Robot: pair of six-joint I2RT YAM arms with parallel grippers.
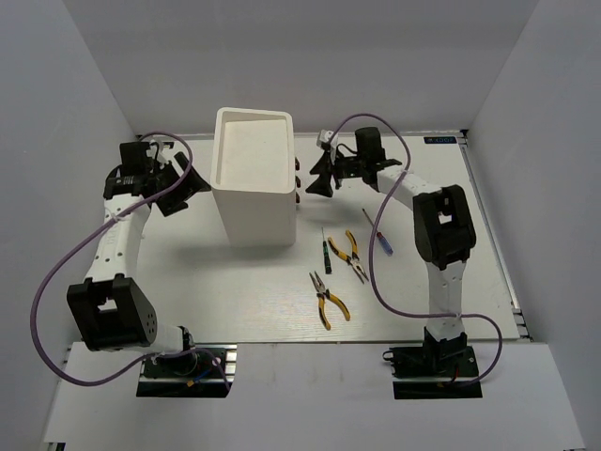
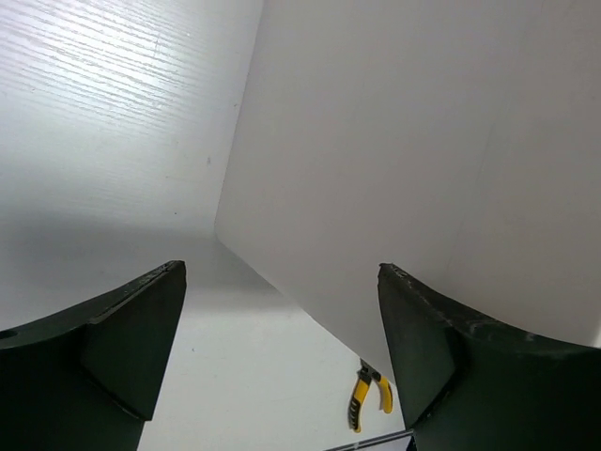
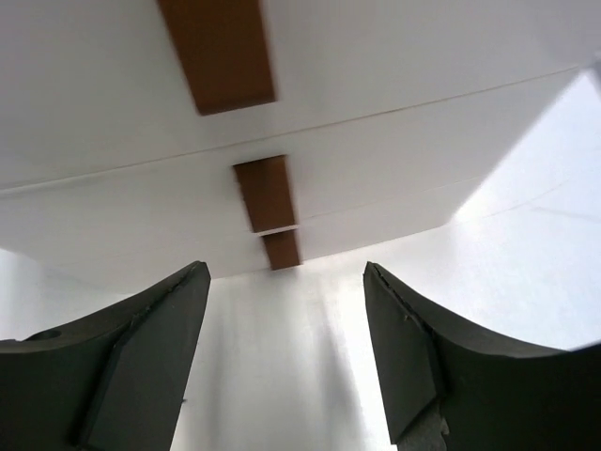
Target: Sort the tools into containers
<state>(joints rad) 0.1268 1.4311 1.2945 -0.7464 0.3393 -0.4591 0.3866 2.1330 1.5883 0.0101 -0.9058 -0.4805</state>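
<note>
tools all loose on bench (image 1: 235,291), right of white box (image 1: 252,202), none in a drawer. far pliers (image 1: 353,254) and near pliers (image 1: 329,301) both yellow-handled, lying flat, apart from each other. thin dark-green screwdriver (image 1: 326,249) just left of far pliers, blue-handled screwdriver (image 1: 379,235) to their right, close to right arm's link. box stands upright mid-bench, rimmed top facing up. drawers (image 3: 376,160) stacked on its right face, three brown knobs (image 3: 266,193) in a column in the right wrist view, fronts look flush. right jaws spread, nothing between them, pointed at the knob side, near but not touching from the top view. left jaws spread too, empty, on the opposite side of box, aimed at its plain wall; contact cannot be told. left wrist view catches one yellow-handled pliers (image 2: 368,399) past the box's lower corner, cannot tell which of the two.
</note>
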